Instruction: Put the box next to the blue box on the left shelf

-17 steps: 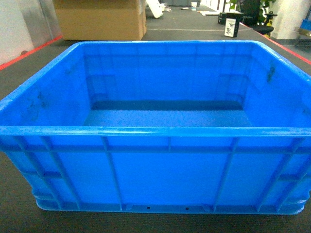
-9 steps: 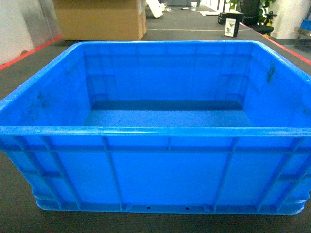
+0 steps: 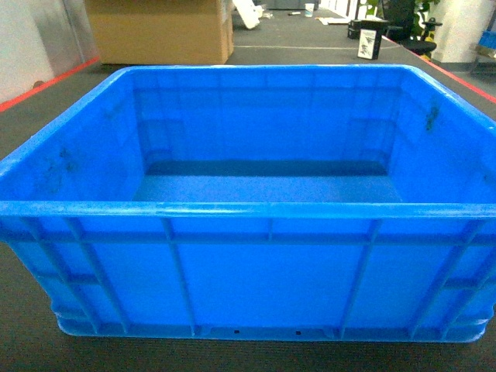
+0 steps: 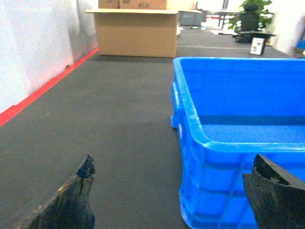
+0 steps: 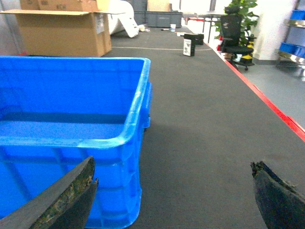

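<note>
Blue box (image 3: 263, 232) rests on dark floor (image 4: 119, 119); left gripper (image 4: 174, 200) and right gripper (image 5: 174, 195) are still short of its near corners (jaws spread wide, holding nothing).

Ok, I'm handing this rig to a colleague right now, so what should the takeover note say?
Left end effector: open, fingers short of the crate's near-left corner, gripping nothing.
Right end effector: open, fingers short of the near-right corner, gripping nothing.
Blue crate: empty, sitting flat on the dark floor directly ahead. Cardboard box stands beyond it.
Arms have not yet reached the two near corners.
Left: grasp, lift, carry to the left shelf and set beside the blue box. Neither is in view.
</note>
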### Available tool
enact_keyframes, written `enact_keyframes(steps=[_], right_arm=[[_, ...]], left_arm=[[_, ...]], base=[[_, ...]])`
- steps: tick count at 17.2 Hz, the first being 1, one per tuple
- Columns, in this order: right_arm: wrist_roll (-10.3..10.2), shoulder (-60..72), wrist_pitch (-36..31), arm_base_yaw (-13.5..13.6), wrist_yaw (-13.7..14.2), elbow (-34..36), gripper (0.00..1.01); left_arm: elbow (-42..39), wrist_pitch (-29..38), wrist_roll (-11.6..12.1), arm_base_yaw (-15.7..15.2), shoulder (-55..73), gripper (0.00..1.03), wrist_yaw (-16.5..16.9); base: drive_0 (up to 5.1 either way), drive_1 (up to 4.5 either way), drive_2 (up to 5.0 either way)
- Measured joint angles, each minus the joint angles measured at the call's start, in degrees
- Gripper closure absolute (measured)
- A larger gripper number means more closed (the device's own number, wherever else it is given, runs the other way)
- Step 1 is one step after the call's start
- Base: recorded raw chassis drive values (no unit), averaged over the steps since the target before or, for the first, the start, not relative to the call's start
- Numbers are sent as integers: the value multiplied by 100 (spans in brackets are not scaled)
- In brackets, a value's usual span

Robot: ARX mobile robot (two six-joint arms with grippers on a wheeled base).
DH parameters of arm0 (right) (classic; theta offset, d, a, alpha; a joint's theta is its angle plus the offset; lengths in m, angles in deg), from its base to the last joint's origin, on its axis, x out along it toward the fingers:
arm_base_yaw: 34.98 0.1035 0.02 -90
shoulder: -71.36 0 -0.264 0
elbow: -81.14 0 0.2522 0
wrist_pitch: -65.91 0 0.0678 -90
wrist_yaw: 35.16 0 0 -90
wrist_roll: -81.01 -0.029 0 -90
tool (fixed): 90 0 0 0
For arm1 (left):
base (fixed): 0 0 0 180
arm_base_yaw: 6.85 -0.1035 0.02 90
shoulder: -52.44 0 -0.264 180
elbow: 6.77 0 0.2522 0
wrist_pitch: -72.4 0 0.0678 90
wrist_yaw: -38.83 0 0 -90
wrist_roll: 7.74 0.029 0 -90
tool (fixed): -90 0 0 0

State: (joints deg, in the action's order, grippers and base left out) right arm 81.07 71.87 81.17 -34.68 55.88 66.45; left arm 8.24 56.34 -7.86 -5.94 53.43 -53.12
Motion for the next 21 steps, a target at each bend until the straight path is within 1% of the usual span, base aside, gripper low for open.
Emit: enact_keyframes(steps=[1, 2, 3, 4, 5, 8, 10, 11, 12, 13, 14, 15, 16, 17, 18, 20, 21], right_arm=[[13, 339, 544, 271, 662, -166, 3], [-22, 540, 568, 306, 852, -210, 3], [-125, 699, 363, 308, 883, -232, 3], [-184, 1093, 9, 308, 883, -356, 3], [-197, 1532, -400, 308, 855, -507, 3], [-219, 2389, -1067, 247, 636, -879, 3], [-238, 3115, -1502, 188, 568, -1270, 3], [-236, 3724, -1703, 188, 503, -1668, 3], [-286, 4756, -1880, 199, 282, -2332, 3], [-378, 5543, -1788, 251, 173, -2828, 3], [-413, 5963, -1698, 284, 175, -3075, 3], [-505, 6537, -1495, 356, 138, -3451, 3], [-533, 6896, -1394, 389, 101, -3683, 3], [-612, 7215, -1338, 391, 87, -3888, 3], [-645, 7355, -1329, 407, 70, -3978, 3], [-791, 8052, -1224, 428, -20, -4356, 3], [-859, 8325, -1200, 435, -22, -4452, 3]], left_arm=[[92, -280, -101, 304, 275, 5, -610], [142, -223, -138, 560, 549, 5, -1038], [166, 125, -149, 579, 791, 5, -1235], [317, 518, -149, 479, 1182, 5, -1187], [520, 901, -149, 389, 1589, 5, -1099], [994, 1620, -138, 361, 2487, 5, -953], [1300, 1902, -114, 363, 3045, 5, -841], [1606, 2153, -83, 404, 3633, 5, -826], [2212, 2393, -103, 428, 4725, 5, -667], [2708, 2317, -125, 459, 5558, 5, -649], [2986, 2393, -111, 463, 6102, 5, -684], [3289, 2400, -94, 483, 6596, 5, -761], [3519, 2371, -94, 496, 6942, 5, -863], [3689, 2417, -94, 531, 7246, 5, -874], [3779, 2365, -96, 533, 7381, 5, -870], [4061, 2085, -138, 555, 8050, 5, -798], [4135, 1873, -208, 566, 8341, 5, -697]], base=[[0, 0, 0], [0, 0, 0], [0, 0, 0], [0, 0, 0], [0, 0, 0], [0, 0, 0], [0, 0, 0], [0, 0, 0], [0, 0, 0], [0, 0, 0], [0, 0, 0], [0, 0, 0], [0, 0, 0], [0, 0, 0], [0, 0, 0], [0, 0, 0], [0, 0, 0]])
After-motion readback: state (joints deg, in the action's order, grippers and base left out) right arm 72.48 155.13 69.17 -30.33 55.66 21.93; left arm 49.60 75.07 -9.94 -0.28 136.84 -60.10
